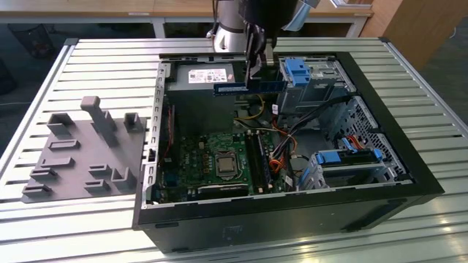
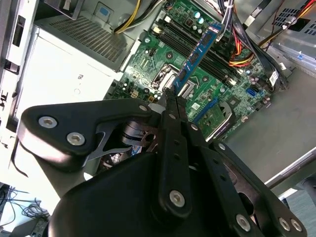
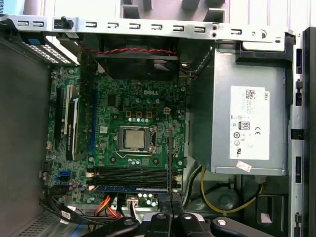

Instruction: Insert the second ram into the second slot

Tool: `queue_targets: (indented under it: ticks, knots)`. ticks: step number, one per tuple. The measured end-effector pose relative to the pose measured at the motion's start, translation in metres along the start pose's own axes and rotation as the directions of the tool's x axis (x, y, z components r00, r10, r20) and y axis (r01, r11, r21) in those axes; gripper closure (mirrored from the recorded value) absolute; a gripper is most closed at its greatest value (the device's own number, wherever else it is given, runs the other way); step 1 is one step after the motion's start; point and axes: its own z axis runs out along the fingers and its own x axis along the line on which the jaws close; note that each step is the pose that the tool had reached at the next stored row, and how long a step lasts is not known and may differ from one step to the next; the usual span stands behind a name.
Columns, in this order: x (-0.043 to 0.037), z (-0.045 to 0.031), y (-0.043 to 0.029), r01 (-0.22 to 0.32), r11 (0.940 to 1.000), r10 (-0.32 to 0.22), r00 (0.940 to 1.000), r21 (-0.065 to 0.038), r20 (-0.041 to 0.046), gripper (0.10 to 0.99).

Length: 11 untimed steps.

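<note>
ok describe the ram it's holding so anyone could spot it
Find the open black computer case. Near its power supply, the gripper holds the second ram: a thin blue stick, unlike the chunky blue drive-bay clips beside it.

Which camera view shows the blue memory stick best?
The second wrist view: the memory stick runs out from the gripper clamping it, chips showing. The exterior view shows it small, held above the open computer case. In the first wrist view it is a thin blue edge.
</note>
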Motion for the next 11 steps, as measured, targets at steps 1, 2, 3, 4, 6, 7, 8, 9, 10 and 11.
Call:
queue_targets:
  ticks: [1,2,3,4,6,7,8,9,10,11]
  knots:
    - [0.0004,0.0000,0.0000,0.000,1.0000,0.000,1.0000,0.000,0.0000,0.973]
    - [0.0008,0.0000,0.0000,0.000,1.0000,0.000,1.0000,0.000,0.0000,0.973]
    - [0.0012,0.0000,0.0000,0.000,1.0000,0.000,1.0000,0.000,0.0001,0.973]
    - [0.0017,0.0000,0.0001,0.000,1.0000,0.000,1.0000,0.000,0.0001,0.973]
    - [0.0024,0.0000,0.0001,0.000,1.0000,0.000,1.0000,0.000,0.0001,0.973]
    - [0.0027,0.0000,0.0001,0.000,1.0000,0.000,1.0000,0.000,0.0001,0.973]
    - [0.0029,0.0000,0.0001,0.000,1.0000,0.000,1.0000,0.000,0.0001,0.973]
    - [0.0031,0.0000,0.0001,0.000,1.0000,0.000,1.0000,0.000,0.0001,0.973]
    - [0.0033,0.0000,0.0001,0.000,1.0000,0.000,1.0000,0.000,0.0000,0.973]
    - [0.0035,0.0000,0.0001,0.000,1.0000,0.000,1.0000,0.000,0.0001,0.973]
